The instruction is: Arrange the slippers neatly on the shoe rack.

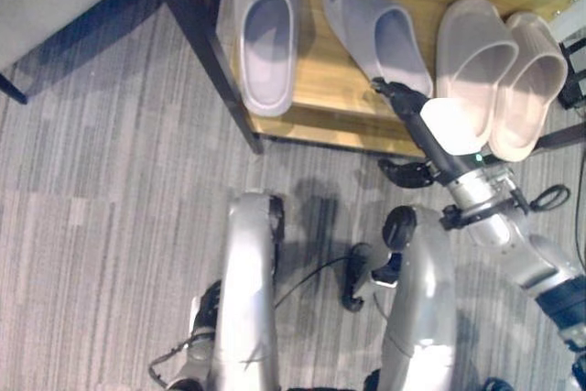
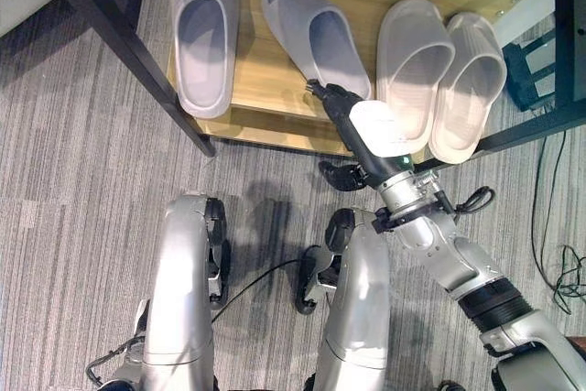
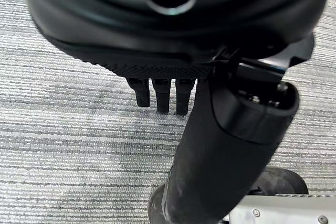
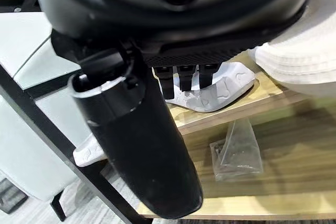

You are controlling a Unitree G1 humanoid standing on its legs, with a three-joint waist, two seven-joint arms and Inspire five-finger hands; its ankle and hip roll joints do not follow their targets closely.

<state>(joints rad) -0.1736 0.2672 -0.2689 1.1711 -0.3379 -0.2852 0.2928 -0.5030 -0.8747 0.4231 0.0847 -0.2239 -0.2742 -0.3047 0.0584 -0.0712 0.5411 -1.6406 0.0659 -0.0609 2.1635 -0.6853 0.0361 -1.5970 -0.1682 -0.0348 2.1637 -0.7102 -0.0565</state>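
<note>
Shoe rack (image 1: 330, 121), wooden top shelf: two lilac slippers, one (image 1: 267, 32) at the left end lying straight, the other (image 1: 379, 36) angled beside it, then a beige pair (image 1: 499, 66) touching side by side at the right. My right hand (image 2: 352, 121) reaches over the shelf's front edge, fingers straight and relaxed, tips at the heel of the angled lilac slipper, grasping nothing. My left hand (image 3: 163, 95) hangs above grey carpet (image 3: 63, 129), fingers loose and empty; a small clear bag (image 4: 236, 153) lies on the lower shelf.
</note>
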